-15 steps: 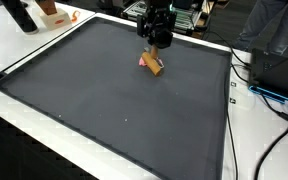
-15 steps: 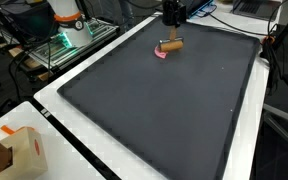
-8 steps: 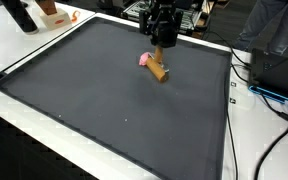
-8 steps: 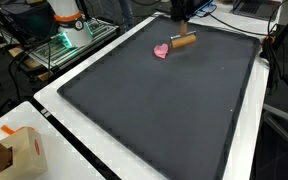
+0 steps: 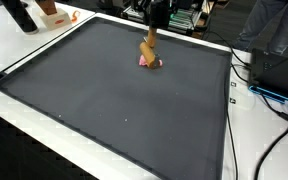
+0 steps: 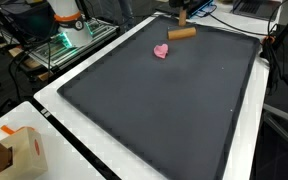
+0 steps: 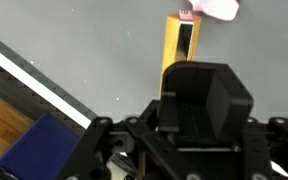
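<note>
A brown cardboard box [image 6: 16, 150] sits at the near corner of the white desk [image 5: 14, 45] in an exterior view. Past it, a large dark mat [image 5: 114, 110] covers almost the whole desk top, leaving only a white strip along the edges.

Towards the far edge of the desk, a small pink piece [image 5: 150, 63] lies flat on the mat. It is rounded, soft-looking and lighter than anything around it.

Just above and beside it is the wooden block [image 5: 149, 45]. It is an upright tan handle joined to a thick, rounded piece that lies across its lower end and is much longer than it is thick. It hangs clear of the mat close to the middle of the far edge. In an exterior view [image 6: 182, 32] its lower piece lies level, with the pink piece a little nearer the camera and apart from it. In the wrist view the block [image 7: 179, 45] runs straight out from the tool, its far end pointing at the pink piece [image 7: 210, 8].

The gripper [image 5: 155, 24] is closed on the block's upper end and holds it in the air. Its black body hides the fingertips in the wrist view.

Beyond the far edge stand dark equipment and cables.
</note>
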Tool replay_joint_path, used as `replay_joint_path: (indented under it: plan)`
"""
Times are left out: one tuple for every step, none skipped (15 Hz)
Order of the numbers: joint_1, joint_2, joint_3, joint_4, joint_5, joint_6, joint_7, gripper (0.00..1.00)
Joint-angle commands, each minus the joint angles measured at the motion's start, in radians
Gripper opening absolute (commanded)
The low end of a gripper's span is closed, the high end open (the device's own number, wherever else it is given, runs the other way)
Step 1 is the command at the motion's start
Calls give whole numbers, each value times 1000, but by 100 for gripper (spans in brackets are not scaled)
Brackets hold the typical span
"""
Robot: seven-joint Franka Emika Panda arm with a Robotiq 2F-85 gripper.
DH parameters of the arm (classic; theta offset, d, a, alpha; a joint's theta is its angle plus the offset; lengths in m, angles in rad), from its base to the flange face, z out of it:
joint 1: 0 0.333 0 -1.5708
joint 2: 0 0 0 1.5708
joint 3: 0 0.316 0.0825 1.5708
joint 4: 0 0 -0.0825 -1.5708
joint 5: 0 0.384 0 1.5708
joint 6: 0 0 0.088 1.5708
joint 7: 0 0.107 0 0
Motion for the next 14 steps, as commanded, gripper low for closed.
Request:
replay_joint_path:
  plan:
    - [10,-91,-2,36,-13,-220,70,24]
    - [13,-107,-2,51,-5,-277,72,24]
    - [15,-120,-1,65,-6,-328,78,24]
    - [17,-133,-1,79,-4,-372,81,24]
    - [19,-142,-1,89,-5,-402,85,24]
    - [19,-107,-9,80,-2,-341,62,49]
    - [20,-119,-9,89,-2,-369,64,49]
    - [22,-125,-9,92,-3,-379,65,49]
    - [22,-128,-9,93,-3,-380,66,49]
    - [22,-127,-9,93,-3,-380,66,49]
    - [22,-126,-9,93,-3,-380,66,49]
    - [22,-125,-9,93,-3,-380,66,49]
    - [22,-125,-9,93,-2,-380,66,24]
    - [10,-97,-22,119,12,-390,75,24]
